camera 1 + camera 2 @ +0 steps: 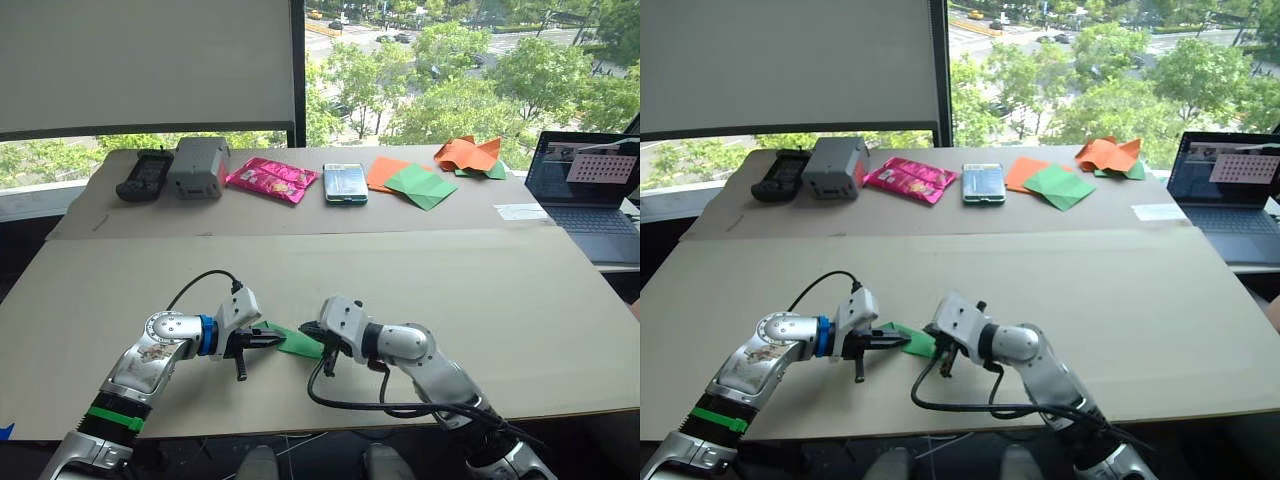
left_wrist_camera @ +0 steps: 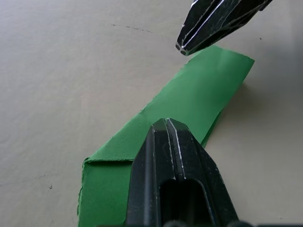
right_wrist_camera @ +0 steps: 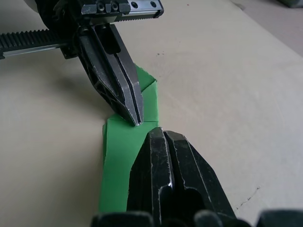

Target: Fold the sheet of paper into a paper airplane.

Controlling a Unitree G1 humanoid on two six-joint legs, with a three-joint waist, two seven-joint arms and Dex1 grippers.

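Beige tabletop (image 1: 480, 300) spreads below a window. Left gripper (image 1: 272, 340) and right gripper (image 1: 308, 330) nearly meet tip to tip, each with fingers pressed together, both at the folded green paper (image 2: 199, 94) between them. Fingers cover the paper's middle; whether either pinches it is unclear. Spare sheets (image 1: 415, 182) and a laptop (image 1: 590, 195), cut off, lie well apart.

Left hand (image 1: 272, 341), right hand (image 1: 308, 328): fingers closed, tips nearly meeting.
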